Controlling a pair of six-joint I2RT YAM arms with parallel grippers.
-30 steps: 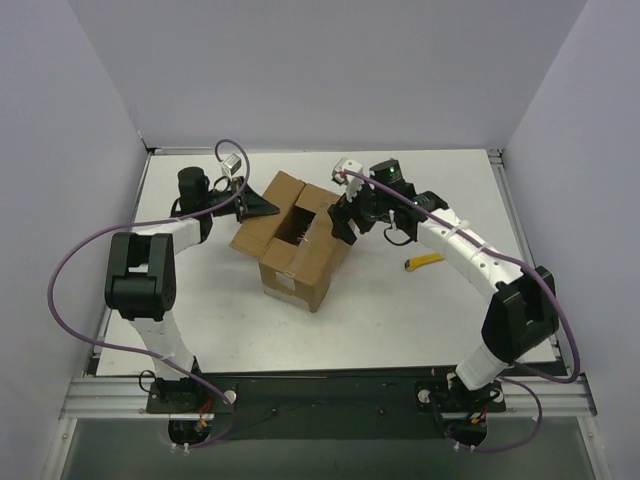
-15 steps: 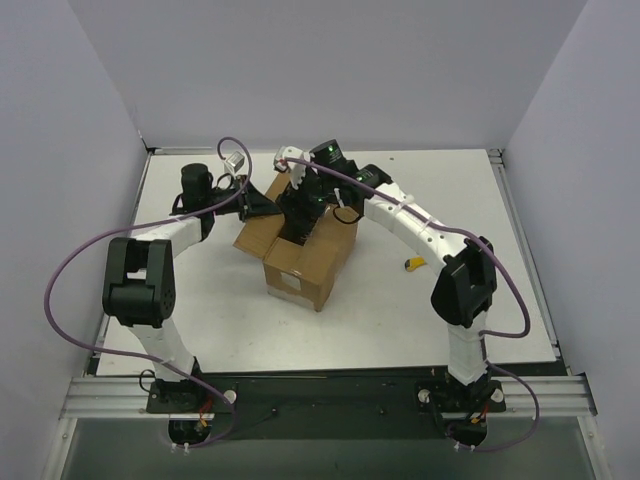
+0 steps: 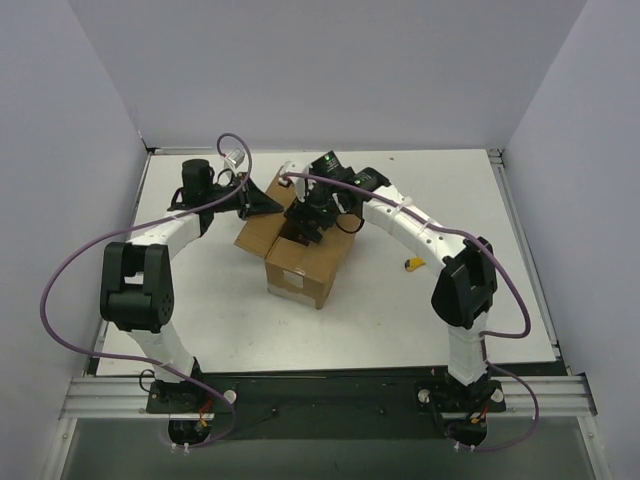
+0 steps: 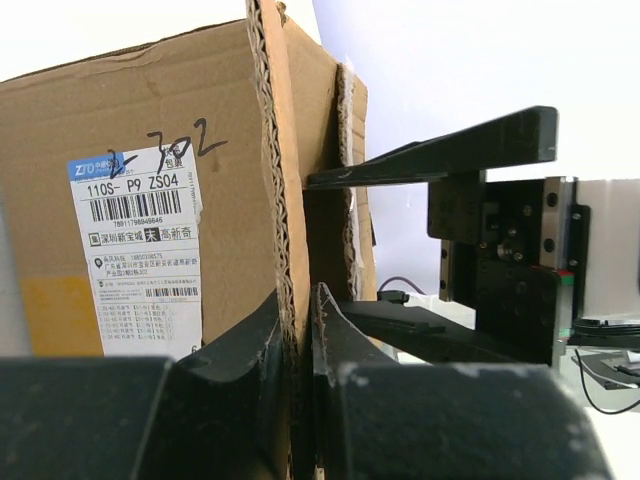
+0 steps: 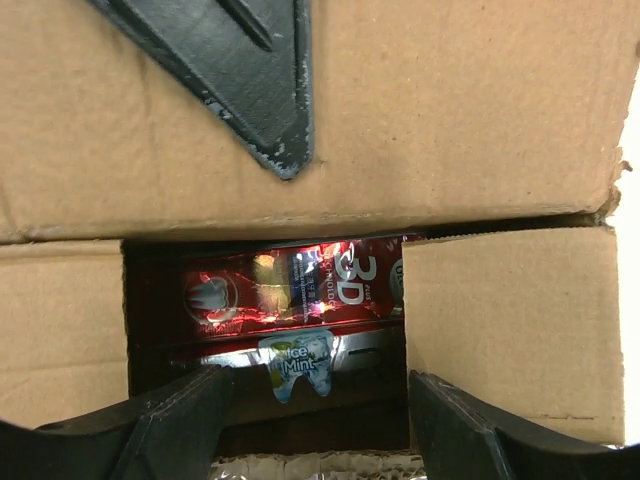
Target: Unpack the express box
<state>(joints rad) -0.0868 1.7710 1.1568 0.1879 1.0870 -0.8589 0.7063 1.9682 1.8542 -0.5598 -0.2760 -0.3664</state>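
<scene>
The white surface [image 3: 400,320] carries the express box [image 3: 300,268], a brown corrugated carton that sits turned at an angle in the far middle, a little left of centre, between the two arms, with its top flaps open. The left arm reaches in from the far left and the right arm arches over from the right, so both meet at the box's upper end. The left claw [image 3: 262,205] is clamped on the edge of an upright flap; its wrist view shows both fingers [image 4: 250,350] pressed against either face of the raw corrugated edge. The right claw [image 3: 305,225] hangs over the box's open mouth with its fingers spread wide and nothing between them, tips low beside the inner flaps. A white printed label [image 4: 135,255] with barcodes and a handwritten number covers the box side facing the left wrist. Down inside the box lies a red product carton [image 5: 290,285] printed with "3D" and a tooth, with a panel reading "Ice Mint" just beside it. A small yellow knife [image 3: 412,264] lies on the surface right of the box, apart from it.
</scene>
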